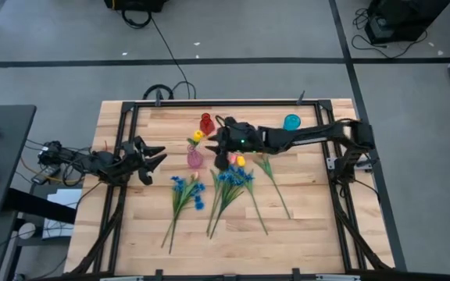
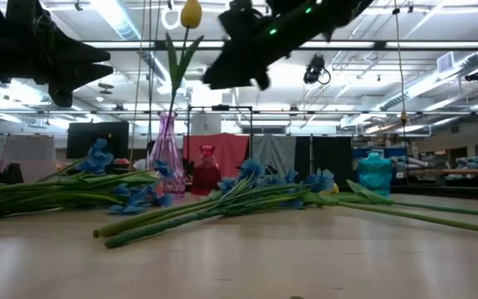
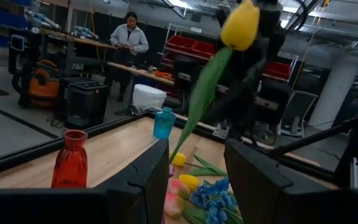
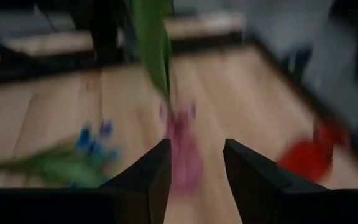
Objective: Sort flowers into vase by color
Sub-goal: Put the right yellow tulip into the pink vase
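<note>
Yellow tulip (image 2: 190, 14) stands in pink vase (image 2: 166, 154), mid-desk. Right gripper (image 1: 223, 139) just beside stem, jaws released, apparently letting go. Left gripper (image 1: 153, 158) waits far left, jaws released. Next: pick from flowers (image 1: 225, 184) on desk.

The right hand (image 1: 219, 140) hangs just beside the tulip stem in the tall pink glass vase (image 1: 195, 158), not over its mouth. The squat red glass vase (image 1: 206, 123) stands close behind. Blue-blossomed sprays (image 1: 186, 191) sprawl across the wooden surface (image 1: 311, 226); its front corners lie bare.
</note>
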